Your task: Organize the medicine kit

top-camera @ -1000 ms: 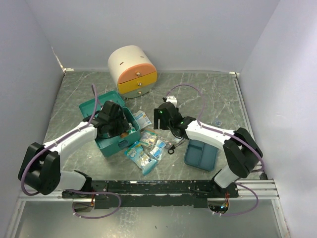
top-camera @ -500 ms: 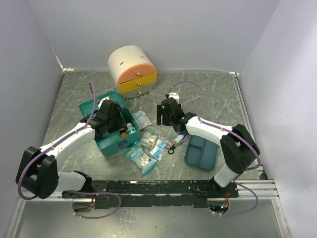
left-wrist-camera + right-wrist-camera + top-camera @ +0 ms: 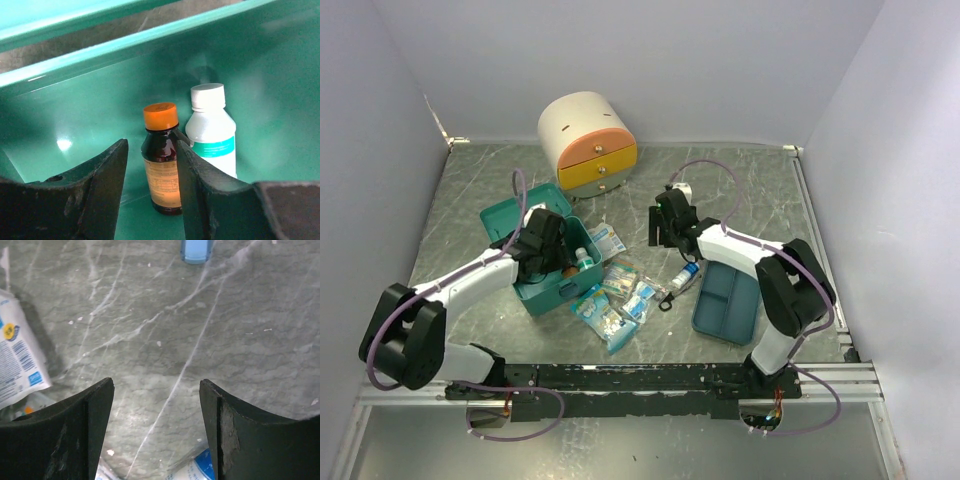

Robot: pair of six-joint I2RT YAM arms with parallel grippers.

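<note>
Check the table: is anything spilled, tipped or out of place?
Nothing spilled. The amber bottle and white bottle stand upright in the medicine kit. But loose packets lie scattered beside it, and a blue-capped bottle lies on its side near the blue tray.

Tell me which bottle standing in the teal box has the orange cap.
The dark brown bottle, on the left in the left wrist view; the white bottle beside it has a white cap.
</note>
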